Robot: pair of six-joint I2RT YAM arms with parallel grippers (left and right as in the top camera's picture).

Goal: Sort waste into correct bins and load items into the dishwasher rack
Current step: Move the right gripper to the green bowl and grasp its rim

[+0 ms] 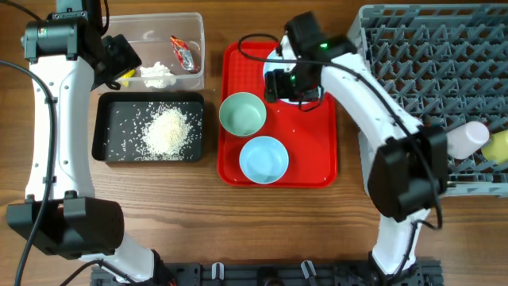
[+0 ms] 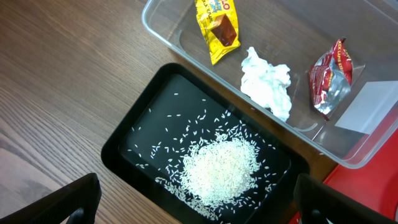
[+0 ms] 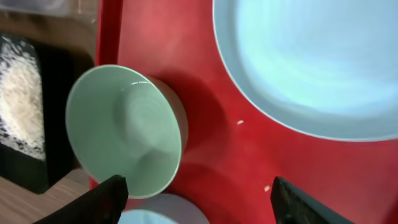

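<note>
A brown wood-grain table (image 1: 198, 222) shows in part of every view, its planks running left to right, matte and evenly lit. A flat red rectangular plastic serving tray (image 1: 317, 143) lies at the middle of it.

On the red tray's left half sit a pale-green round bowl (image 1: 243, 114) and, nearer the robot, a light-blue round bowl (image 1: 263, 158), close together. At the tray's far end lies a large round light-blue plate (image 3: 311, 56). Two tiny pale specks rest on the tray's red floor beside the plate.

Just left of the red tray, a shallow black rectangular tray (image 1: 97, 127) holds a heap of loose white rice grains (image 1: 167, 131) with scattered grains around it. Beyond that, left of the tray's far corner, a clear rectangular plastic tub (image 1: 143, 32) holds a crinkled red snack wrapper (image 1: 185, 52), a crinkled yellow snack wrapper (image 2: 219, 28) and a crumpled white tissue (image 2: 267, 81).

Right of the red tray stands a large grey plastic lattice dishwasher rack (image 1: 429, 56) with rows of pegs. A small pale-pink cup (image 1: 468, 139) and a small yellow cup (image 1: 498, 147) lie in it near its front right.

The left gripper (image 2: 196, 199) hangs above the black tray, left of the red tray, fingers spread wide and empty. The right gripper (image 3: 198, 193) hovers over the red tray's far end, by the plate and the green bowl, fingers likewise parted and holding nothing.
</note>
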